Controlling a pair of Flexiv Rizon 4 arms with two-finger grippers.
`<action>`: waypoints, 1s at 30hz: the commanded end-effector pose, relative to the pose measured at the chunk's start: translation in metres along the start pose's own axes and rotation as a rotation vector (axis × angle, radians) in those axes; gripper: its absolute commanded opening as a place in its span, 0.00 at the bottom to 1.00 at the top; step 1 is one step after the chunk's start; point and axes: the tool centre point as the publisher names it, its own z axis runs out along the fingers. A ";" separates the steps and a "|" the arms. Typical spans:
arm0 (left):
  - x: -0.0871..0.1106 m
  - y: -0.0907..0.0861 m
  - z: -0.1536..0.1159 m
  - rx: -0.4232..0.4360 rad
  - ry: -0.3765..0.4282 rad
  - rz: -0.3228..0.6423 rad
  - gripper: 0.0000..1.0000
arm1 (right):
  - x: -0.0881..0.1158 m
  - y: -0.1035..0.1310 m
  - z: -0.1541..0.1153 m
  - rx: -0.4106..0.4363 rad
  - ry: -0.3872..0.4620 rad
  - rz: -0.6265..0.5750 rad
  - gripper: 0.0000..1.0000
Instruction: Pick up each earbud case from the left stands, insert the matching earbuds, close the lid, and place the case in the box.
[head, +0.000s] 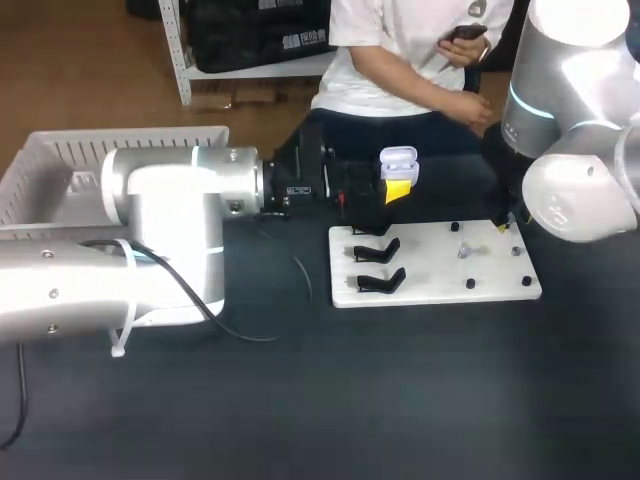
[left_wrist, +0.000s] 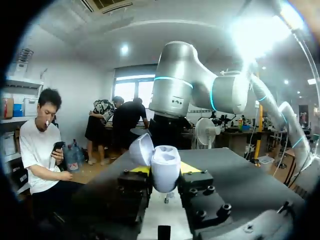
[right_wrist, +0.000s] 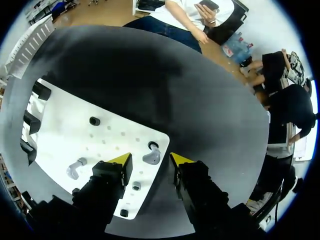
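My left gripper (head: 397, 188) is shut on a white earbud case (head: 398, 160), held upright above the back left of the white board (head: 440, 290). In the left wrist view the case (left_wrist: 166, 167) sits between the yellow tips with its lid (left_wrist: 141, 150) swung open. My right gripper (right_wrist: 150, 161) hangs over the board's far right corner, open. A grey earbud (right_wrist: 151, 157) lies between its fingers, with a gap on each side. A second grey earbud (right_wrist: 75, 169) lies further in on the board. In the head view the right gripper (head: 505, 225) stands close above the board.
Three black stands (head: 380, 255) line the board's left side, all without a case. Small black pegs (right_wrist: 94, 120) dot the board. A white slatted box (head: 60, 170) stands at the back left, behind my left arm. A thin black cable (head: 298, 268) trails over the dark table.
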 end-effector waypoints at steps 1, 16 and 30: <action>0.001 -0.003 0.000 -0.011 -0.008 0.006 0.00 | -0.002 -0.001 0.001 0.007 0.005 0.001 0.46; 0.001 -0.003 0.000 -0.011 -0.008 0.006 0.00 | -0.004 0.000 0.002 0.012 0.008 -0.006 0.38; 0.001 -0.003 0.000 -0.011 -0.008 0.006 0.00 | -0.005 -0.004 0.006 0.011 0.015 0.000 0.00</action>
